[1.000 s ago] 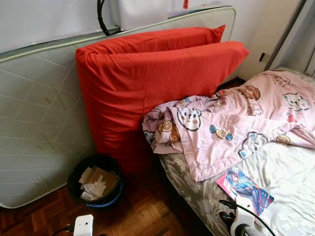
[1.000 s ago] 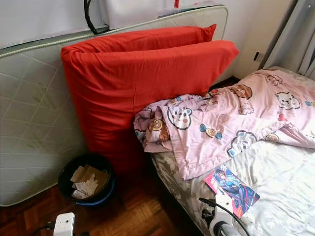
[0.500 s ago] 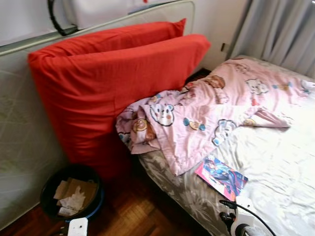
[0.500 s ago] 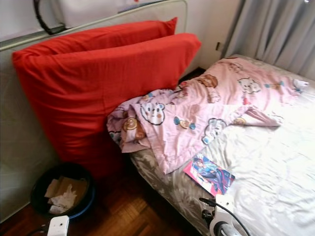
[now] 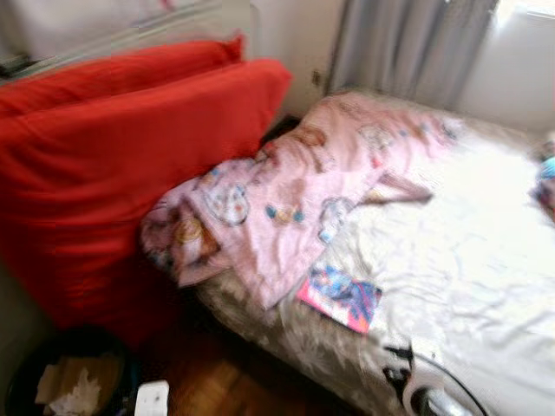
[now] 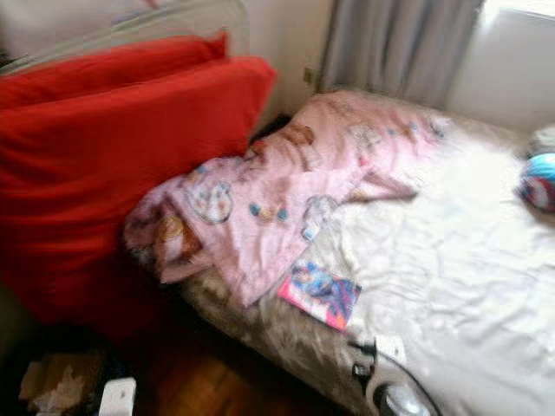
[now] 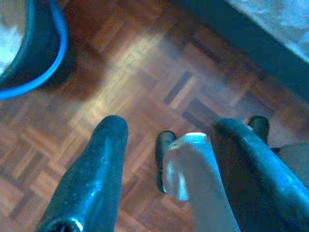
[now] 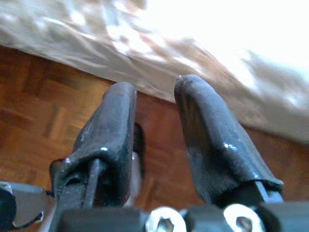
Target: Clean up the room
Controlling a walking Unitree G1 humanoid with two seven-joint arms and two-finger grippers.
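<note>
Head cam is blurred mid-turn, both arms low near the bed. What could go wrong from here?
1. The eye views are blurred, so aiming at the comic book now may miss.
2. The right pincer hangs open close to the bed edge and could snag the sheet.
3. The bin sits on the floor near the open left pincer; a step could tip it.

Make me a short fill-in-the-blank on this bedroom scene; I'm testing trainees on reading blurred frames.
1. The crumpled blanket with cartoon animals is mostly ____ in colour.
2. The comic book lies on the ____.
3. The big cushions beside the bed are ____.
4. The floor is made of ____.

Missing words: pink; bed; red; wood
</note>
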